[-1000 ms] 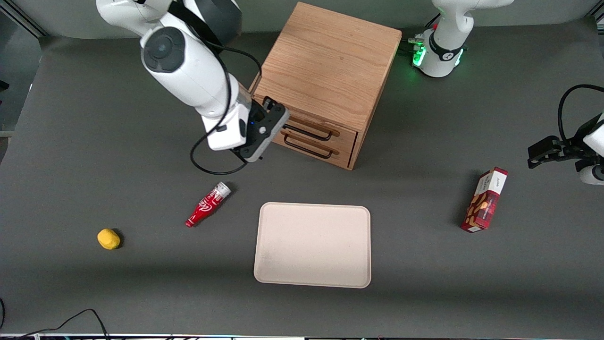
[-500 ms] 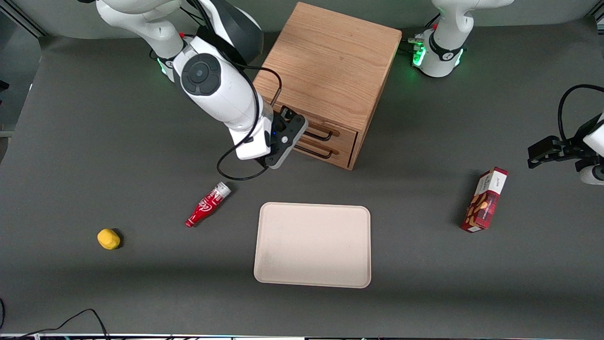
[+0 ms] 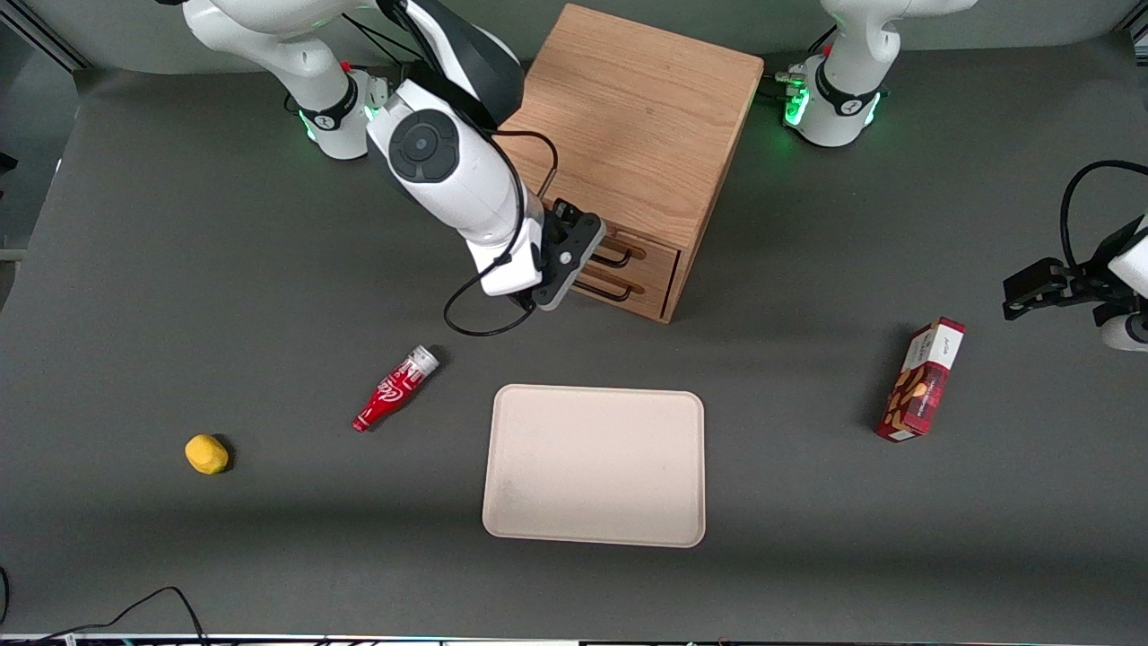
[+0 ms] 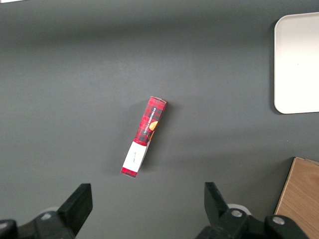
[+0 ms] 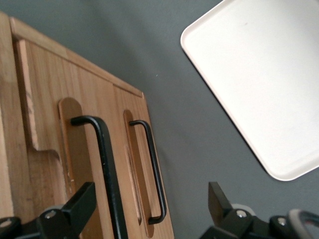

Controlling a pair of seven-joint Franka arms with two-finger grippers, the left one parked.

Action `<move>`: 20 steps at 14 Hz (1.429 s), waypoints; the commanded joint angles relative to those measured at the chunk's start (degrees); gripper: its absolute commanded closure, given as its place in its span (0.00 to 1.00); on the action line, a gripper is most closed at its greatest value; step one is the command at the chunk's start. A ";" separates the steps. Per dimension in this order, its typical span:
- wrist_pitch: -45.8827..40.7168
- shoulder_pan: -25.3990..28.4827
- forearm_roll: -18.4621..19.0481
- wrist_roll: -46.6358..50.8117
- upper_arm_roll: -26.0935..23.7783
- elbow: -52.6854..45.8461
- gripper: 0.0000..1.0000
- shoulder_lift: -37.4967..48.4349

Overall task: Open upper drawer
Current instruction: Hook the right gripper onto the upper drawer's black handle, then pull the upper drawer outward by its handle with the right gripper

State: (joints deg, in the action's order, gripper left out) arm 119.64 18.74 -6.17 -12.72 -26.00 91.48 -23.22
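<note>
The oak cabinet (image 3: 628, 126) stands on the grey table. Its upper drawer (image 3: 647, 252) is shut, and so is the matching drawer (image 3: 647, 291) below it. Each has a thin black wire handle. My right gripper (image 3: 581, 260) is open, right in front of the two drawer fronts, and covers the handles' ends toward the working arm's end. In the right wrist view the open gripper (image 5: 148, 211) faces the cabinet front. The upper drawer's handle (image 5: 105, 164) runs between the fingers (image 5: 79, 204), close to one of them. The lower handle (image 5: 155, 169) lies beside it. Nothing is gripped.
A cream tray (image 3: 594, 465) lies nearer the front camera than the cabinet and also shows in the right wrist view (image 5: 259, 84). A red bottle (image 3: 395, 388) and a yellow object (image 3: 206, 453) lie toward the working arm's end. A red box (image 3: 922, 379) stands toward the parked arm's end.
My right arm has swung along the cabinet front toward the parked arm's end, bringing the open gripper from the cabinet's corner to in front of the drawer handles. The drawers have not moved.
</note>
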 commanded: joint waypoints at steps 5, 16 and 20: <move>6.66 -0.20 0.72 0.24 -0.54 6.87 0.00 2.39; 7.36 -4.15 0.90 -7.32 0.51 5.81 0.00 1.07; 7.36 -6.61 3.18 -9.42 0.51 3.36 0.00 -1.03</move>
State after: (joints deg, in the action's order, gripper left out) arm 126.26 12.98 -3.84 -20.04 -25.32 96.62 -22.84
